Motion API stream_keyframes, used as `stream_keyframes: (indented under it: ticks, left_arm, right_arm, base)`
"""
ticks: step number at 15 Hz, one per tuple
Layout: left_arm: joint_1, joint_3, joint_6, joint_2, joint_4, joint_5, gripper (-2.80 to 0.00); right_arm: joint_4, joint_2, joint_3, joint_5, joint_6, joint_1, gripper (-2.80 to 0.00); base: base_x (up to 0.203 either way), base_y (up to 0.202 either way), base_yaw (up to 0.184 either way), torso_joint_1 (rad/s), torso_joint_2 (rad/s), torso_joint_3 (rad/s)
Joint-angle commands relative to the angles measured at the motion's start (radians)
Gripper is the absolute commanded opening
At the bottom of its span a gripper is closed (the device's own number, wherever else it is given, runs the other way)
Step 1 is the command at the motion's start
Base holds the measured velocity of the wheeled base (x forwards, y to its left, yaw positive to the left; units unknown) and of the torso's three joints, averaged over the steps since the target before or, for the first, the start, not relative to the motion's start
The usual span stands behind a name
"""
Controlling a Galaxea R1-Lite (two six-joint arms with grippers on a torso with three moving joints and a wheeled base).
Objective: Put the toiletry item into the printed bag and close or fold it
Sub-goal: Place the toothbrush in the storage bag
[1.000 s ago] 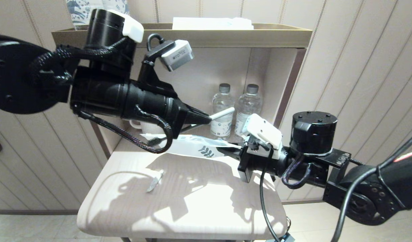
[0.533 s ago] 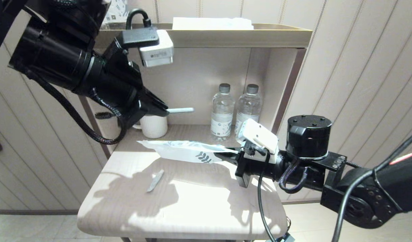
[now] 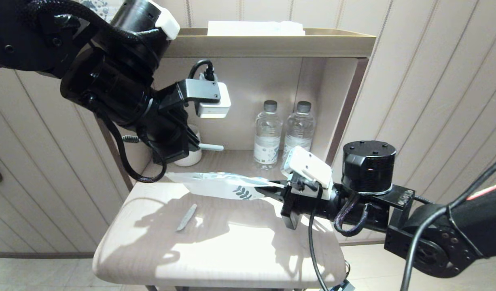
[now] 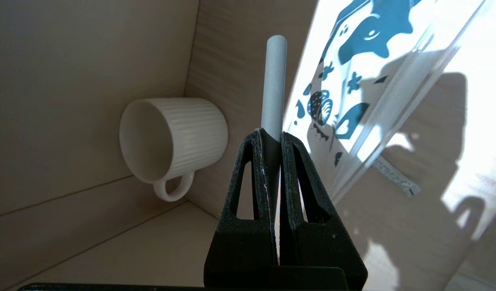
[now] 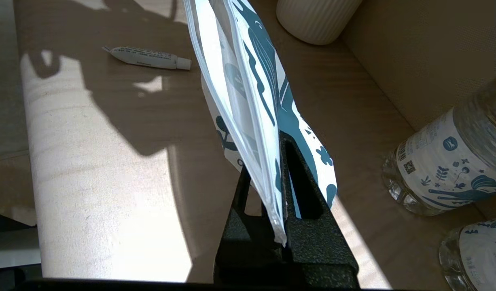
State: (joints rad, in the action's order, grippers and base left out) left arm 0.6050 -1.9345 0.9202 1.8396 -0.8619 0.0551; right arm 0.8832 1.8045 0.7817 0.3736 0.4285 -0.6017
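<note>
The left gripper (image 4: 272, 137) clenched the stiff, light toothbrush (image 4: 273, 81) mid-handle. The right gripper (image 5: 274, 202) pinched the limp, crinkly bag (image 5: 248, 89) by its edge, probably prone to sagging.

Pale beige wall panelling with vertical grooves (image 3: 414, 72) all round. Tan open shelf unit (image 3: 272, 44), wood-look back and base, dark brown upright post (image 3: 347, 109) on its edge. Low light-wood table with rounded edge (image 3: 215, 258) in front, hard bright light patches and sharp shadows across it. Pale tiled floor (image 3: 365, 266) below, dark skirting strip (image 3: 41, 255) along the wall.
</note>
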Motion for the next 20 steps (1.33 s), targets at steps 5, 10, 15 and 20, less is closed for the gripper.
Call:
stream_keyframes:
  ticks: [5,10,15,20]
  left_arm:
    - [0.045,0.002,0.006,-0.048,-0.023,0.0,-2.8]
    - [0.098,0.002,-0.003,-0.074,-0.124,-0.003,-2.8]
    - [0.098,0.009,0.008,-0.063,-0.224,-0.004,-2.8]
    - [0.09,0.009,0.008,-0.017,-0.174,-0.003,-2.8]
  right_arm:
    - [-0.001,0.023,0.016,0.003,0.001,0.017,-2.8]
    - [-0.026,0.03,0.031,0.007,0.0,0.026,-2.8]
    - [-0.027,0.031,0.034,0.011,-0.002,0.042,-2.8]
    - [-0.027,0.026,0.03,0.019,-0.002,0.042,-2.8]
  base:
    - [0.0,0.0,0.0,0.0,0.0,0.0]
    - [0.0,0.0,0.0,0.0,0.0,0.0]
    - [0.0,0.0,0.0,0.0,0.0,0.0]
    - [0.0,0.0,0.0,0.0,0.0,0.0]
